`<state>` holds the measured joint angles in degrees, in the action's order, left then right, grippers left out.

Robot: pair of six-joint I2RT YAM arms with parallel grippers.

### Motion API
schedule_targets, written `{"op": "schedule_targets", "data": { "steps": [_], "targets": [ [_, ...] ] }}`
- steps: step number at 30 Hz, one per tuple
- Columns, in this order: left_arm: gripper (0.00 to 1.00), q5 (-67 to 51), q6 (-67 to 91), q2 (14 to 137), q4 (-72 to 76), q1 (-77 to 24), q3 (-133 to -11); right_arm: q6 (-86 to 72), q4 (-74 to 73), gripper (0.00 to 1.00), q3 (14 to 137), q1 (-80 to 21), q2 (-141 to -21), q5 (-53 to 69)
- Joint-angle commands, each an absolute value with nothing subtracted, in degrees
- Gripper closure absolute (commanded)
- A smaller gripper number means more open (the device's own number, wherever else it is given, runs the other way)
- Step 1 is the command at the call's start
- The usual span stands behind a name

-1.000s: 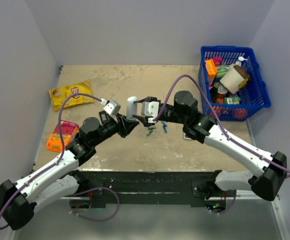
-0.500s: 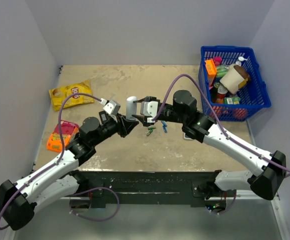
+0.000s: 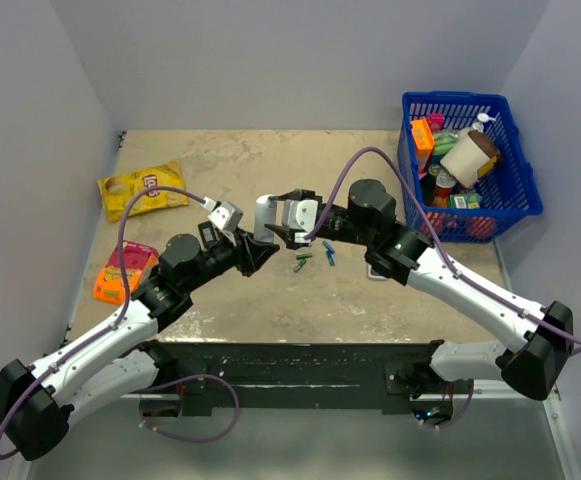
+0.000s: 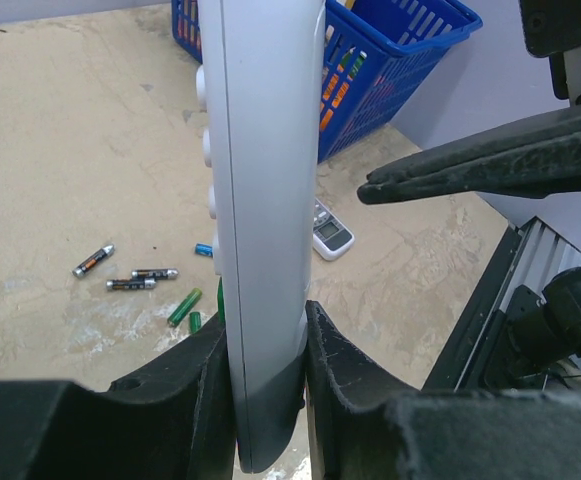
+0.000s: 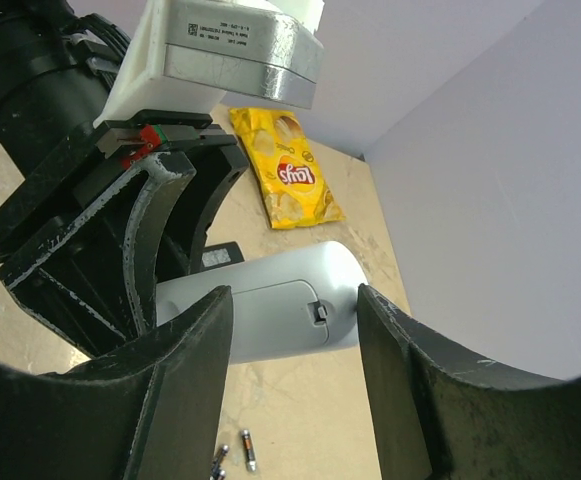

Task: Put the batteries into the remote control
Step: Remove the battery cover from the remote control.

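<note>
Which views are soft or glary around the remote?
Top external: even diffuse light, sharp, no glare on the white remote control. Left wrist: remote looms at the lens, slightly soft; the green batteries beyond read clearly. Right wrist: its own claw fingers are dark and blurred in the foreground, remote between them crisp.

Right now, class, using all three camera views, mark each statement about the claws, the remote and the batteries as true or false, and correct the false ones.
1. The left claw is shut on the remote control. True.
2. The right claw grips a battery. False: it is open beside the remote control and holds nothing.
3. The batteries lie on the table. True.
4. The blue basket is empty. False: it holds several items.
</note>
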<state>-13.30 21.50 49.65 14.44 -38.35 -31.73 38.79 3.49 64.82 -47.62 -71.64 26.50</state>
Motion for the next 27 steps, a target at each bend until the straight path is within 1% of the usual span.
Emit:
{"op": "schedule_targets", "data": {
  "steps": [1,5,10,27],
  "targets": [
    [1.0,-14.07,21.71,49.31,17.14,-38.58,-34.8,39.29,3.25,0.46,66.71,-47.72,-71.9,27.33],
    [1.0,-11.0,23.2,49.48,15.74,-38.67,-35.07,38.76,3.08,0.49,66.45,-47.64,-71.11,27.42],
    [1.0,-10.55,23.55,49.48,15.2,-38.58,-35.42,39.02,1.41,0.52,66.62,-47.72,-70.93,27.07],
    [1.0,-12.13,22.85,49.75,14.68,-38.58,-35.77,38.41,5.09,0.51,66.71,-47.81,-71.28,24.7]
  ]
}}
